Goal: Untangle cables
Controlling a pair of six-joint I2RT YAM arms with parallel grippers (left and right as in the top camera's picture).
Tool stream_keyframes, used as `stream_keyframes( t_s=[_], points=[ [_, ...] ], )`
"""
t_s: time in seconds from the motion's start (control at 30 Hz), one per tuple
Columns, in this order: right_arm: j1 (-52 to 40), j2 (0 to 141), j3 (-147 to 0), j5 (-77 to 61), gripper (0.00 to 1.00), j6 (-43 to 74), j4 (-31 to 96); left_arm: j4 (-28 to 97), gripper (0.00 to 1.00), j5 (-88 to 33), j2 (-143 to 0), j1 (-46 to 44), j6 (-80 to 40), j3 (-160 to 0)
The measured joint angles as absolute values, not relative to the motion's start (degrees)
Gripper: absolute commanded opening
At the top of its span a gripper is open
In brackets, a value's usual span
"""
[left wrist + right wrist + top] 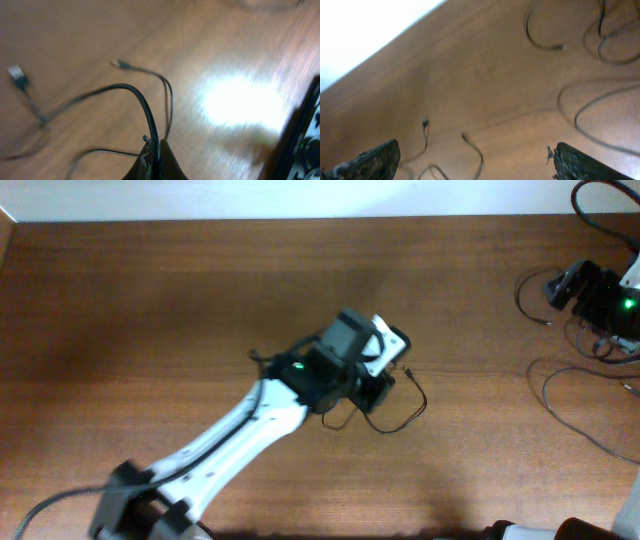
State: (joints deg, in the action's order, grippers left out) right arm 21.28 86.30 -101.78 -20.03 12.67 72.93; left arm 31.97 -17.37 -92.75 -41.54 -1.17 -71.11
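My left gripper (156,156) is shut on a thin black cable (131,90), pinched between its fingertips. From there the cable arcs left to a junction and a small plug (18,75). A second thin cable (169,97) with a plug end lies on the wood just beyond. In the overhead view the left arm (250,420) reaches to the table's middle, and a thin cable loop (412,408) trails to its right. My right gripper (475,162) is open, its fingers (375,160) wide apart above two loose cable ends (470,142). More thin cables (565,405) loop at the far right.
The right arm (605,295) sits at the table's far right edge among thicker black leads. A white wall (300,195) borders the back of the brown wooden table (150,300). A bright glare patch (240,102) lies on the wood in the left wrist view.
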Motion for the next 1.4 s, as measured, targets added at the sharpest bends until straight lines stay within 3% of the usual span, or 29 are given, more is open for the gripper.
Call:
stream_keyframes(
  t_s=[0.13,0.2,0.23,0.3,0.37,0.4,0.43,0.5,0.6,0.63,0.67,0.7,0.8,0.87,1.0,1.03,1.13,1.17,1.2,1.23,1.27,1.4],
  points=[
    [21.28,86.37,-101.73,-20.05,0.99,12.67,74.06,30.63,0.01,-13.43,-106.21,-45.91,-1.58,-70.54],
    [21.28,86.8,-101.73,-20.03,0.99,12.71,74.15,30.68,0.15,-13.04,-109.89,-48.51,-1.56,-70.22],
    [21.28,87.11,-101.71,-20.05,0.98,12.69,74.17,29.91,0.33,-13.02,-109.95,-49.45,-1.67,-70.17],
    [21.28,88.38,-101.71,-20.05,0.99,12.69,75.02,26.46,0.59,-12.75,-109.95,-51.37,-2.02,-70.17],
    [21.28,88.68,-101.67,-20.05,0.99,12.69,75.29,23.46,0.72,-10.83,-109.95,-53.3,-2.22,-70.11],
    [21.28,88.68,-101.67,-20.05,0.99,12.69,75.44,23.22,0.74,-9.08,-109.95,-53.78,-2.24,-70.11],
    [21.28,88.68,-101.67,-20.05,0.99,12.67,75.53,22.87,0.72,-7.57,-109.95,-53.95,-2.44,-70.11],
    [21.28,88.68,-101.67,-20.03,0.99,12.67,75.79,21.58,0.58,-5.78,-110.63,-53.98,-2.46,-70.13],
    [21.28,88.68,-101.67,-20.03,0.99,12.64,75.9,18.74,0.54,-5.06,-114.45,-54.0,-2.48,-70.13],
    [21.28,88.68,-101.65,-20.03,0.99,12.69,75.88,18.24,0.29,-5.04,-114.63,-54.0,-2.46,-70.17],
    [21.28,88.68,-101.65,-20.05,0.99,12.69,75.88,17.5,0.11,-5.02,-114.87,-54.06,-2.44,-70.17],
    [21.28,88.68,-101.65,-20.05,0.98,12.69,75.88,17.28,0.0,-5.04,-114.89,-54.13,-2.63,-70.17],
    [21.28,88.68,-101.65,-20.05,0.99,12.67,75.94,15.29,0.0,-2.76,-115.7,-54.7,-2.61,-70.17],
    [21.28,88.68,-101.65,-20.03,0.99,12.71,76.64,14.06,0.0,9.98,-115.85,-54.26,-6.04,-70.17],
    [21.28,88.68,-98.63,-20.05,0.98,12.67,76.75,2.9,0.0,21.3,-116.18,-41.74,-12.16,-69.97],
    [21.28,88.84,-96.23,-20.08,0.99,12.67,76.14,-1.56,0.0,19.25,-116.31,-35.0,-15.7,-69.97],
    [21.28,88.84,-89.78,-20.03,0.99,12.69,73.95,-20.01,0.0,2.48,-116.99,-29.65,-19.33,-69.49],
    [21.26,88.9,-88.05,-20.05,0.99,12.69,73.23,-24.6,0.06,-3.03,-117.01,-30.33,-21.28,-69.76],
    [21.28,88.99,-86.61,-20.05,0.99,12.71,72.36,-26.09,0.36,-6.2,-117.01,-31.57,-22.35,-69.84],
    [21.26,89.01,-84.99,-20.03,0.99,12.69,71.94,-25.58,0.81,-8.51,-117.01,-34.04,-23.33,-69.89],
    [21.28,89.03,-84.4,-20.05,0.99,12.67,71.94,-23.64,0.99,-8.69,-117.01,-36.21,-23.66,-69.97],
    [21.28,89.03,-84.29,-20.05,0.99,12.67,73.65,-6.9,0.99,-0.45,-117.05,-38.28,-23.86,-70.59]
  ],
)
